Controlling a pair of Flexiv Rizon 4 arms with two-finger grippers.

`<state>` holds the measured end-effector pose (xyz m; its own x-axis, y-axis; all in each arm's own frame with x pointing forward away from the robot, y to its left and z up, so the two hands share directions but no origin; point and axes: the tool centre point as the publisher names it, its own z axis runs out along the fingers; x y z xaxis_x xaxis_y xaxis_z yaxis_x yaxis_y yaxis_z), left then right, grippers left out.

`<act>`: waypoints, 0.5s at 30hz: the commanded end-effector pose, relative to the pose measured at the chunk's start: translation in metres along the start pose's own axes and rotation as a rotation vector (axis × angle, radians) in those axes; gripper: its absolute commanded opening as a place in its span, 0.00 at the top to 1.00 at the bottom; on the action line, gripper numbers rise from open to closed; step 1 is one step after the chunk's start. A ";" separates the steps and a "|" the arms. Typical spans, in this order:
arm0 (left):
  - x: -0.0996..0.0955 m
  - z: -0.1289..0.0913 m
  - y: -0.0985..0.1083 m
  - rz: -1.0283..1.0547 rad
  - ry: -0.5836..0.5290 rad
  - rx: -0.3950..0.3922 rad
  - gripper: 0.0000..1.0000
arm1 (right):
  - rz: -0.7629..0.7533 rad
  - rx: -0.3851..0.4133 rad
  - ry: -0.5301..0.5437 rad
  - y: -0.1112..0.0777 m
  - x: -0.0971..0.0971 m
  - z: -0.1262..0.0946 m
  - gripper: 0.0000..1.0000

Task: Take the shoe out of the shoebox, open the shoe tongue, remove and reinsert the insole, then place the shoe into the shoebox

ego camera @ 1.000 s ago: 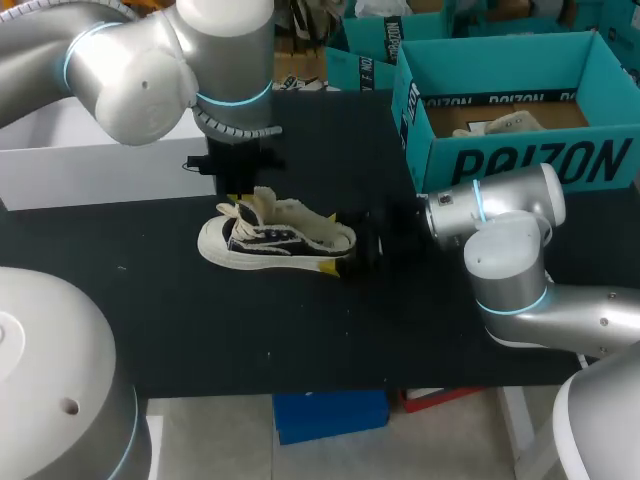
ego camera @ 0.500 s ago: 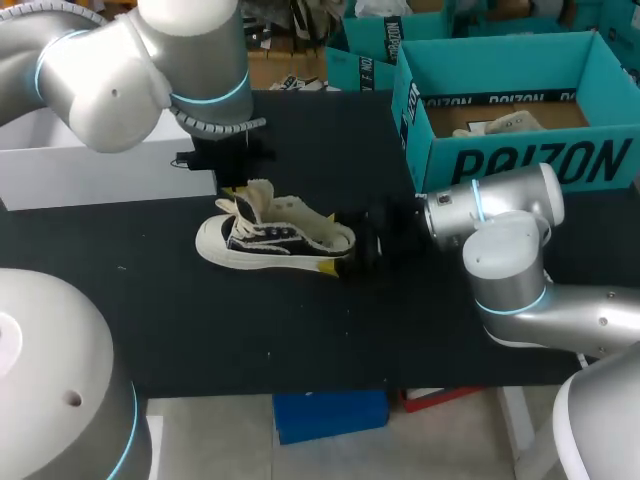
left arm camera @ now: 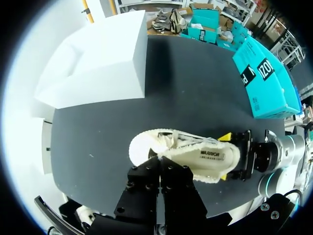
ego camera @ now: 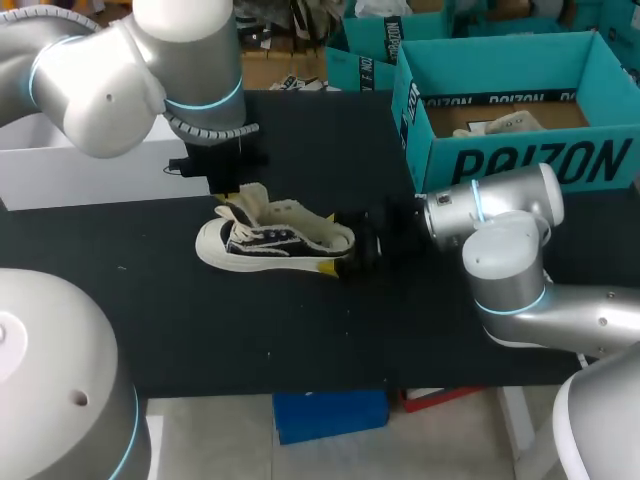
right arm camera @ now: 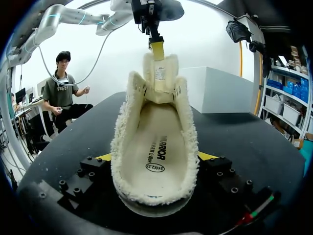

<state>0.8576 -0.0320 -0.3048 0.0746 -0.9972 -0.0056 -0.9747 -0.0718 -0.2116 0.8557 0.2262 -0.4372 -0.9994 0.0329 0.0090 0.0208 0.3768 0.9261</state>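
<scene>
Black table (ego camera: 300,320), shoebox (ego camera: 530,160) with pale item (ego camera: 500,124)

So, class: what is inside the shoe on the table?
A cream insole with dark print lies flat inside the shoe, ringed by fleecy lining. The raised tongue covers the toe end, so that part cannot be seen.

L end effector (ego camera: 231,193), R end effector (ego camera: 338,243) grip shoe (ego camera: 265,240).
</scene>
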 end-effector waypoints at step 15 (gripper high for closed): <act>-0.035 0.020 0.013 -0.076 0.014 -0.029 1.00 | 0.003 0.001 -0.001 -0.007 0.000 0.005 1.00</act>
<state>0.8498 -0.0062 -0.3266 0.1456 -0.9893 0.0125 -0.9729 -0.1454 -0.1796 0.8555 0.2268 -0.4372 -0.9994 0.0325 0.0087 0.0203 0.3764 0.9262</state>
